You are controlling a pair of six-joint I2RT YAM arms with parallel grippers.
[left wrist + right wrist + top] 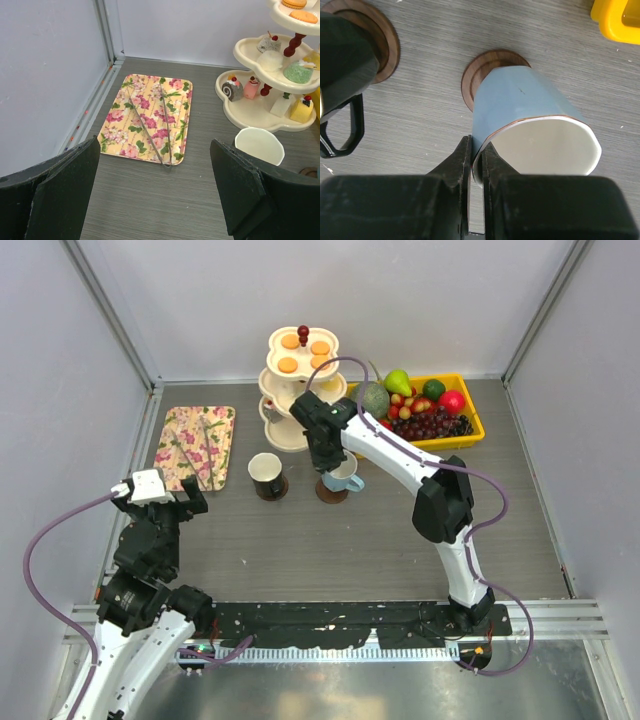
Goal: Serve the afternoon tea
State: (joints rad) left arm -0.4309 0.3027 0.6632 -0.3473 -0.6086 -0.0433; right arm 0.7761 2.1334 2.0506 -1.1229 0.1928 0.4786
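Where counter (330, 550) meets its near-left edge, we see left jaws spread wide, holding nothing. Flowered tray (195, 447) with tongs (160, 127) beyond. Black mug (267, 476) stands mid-counter. Just right, right jaws pinch rim of blue mug (520, 100), mug over coaster (485, 62). Sweets (298, 71) on tiered stand (240, 112) behind.

Left arm's folded back around 8 o'clock, left gripper (155, 150) aimed toward 12 with jaws spread wide. Right arm stretches from 5 o'clock up to the middle, right gripper (476, 150) tipped down, pinched tight on the blue mug (520, 100) rim.
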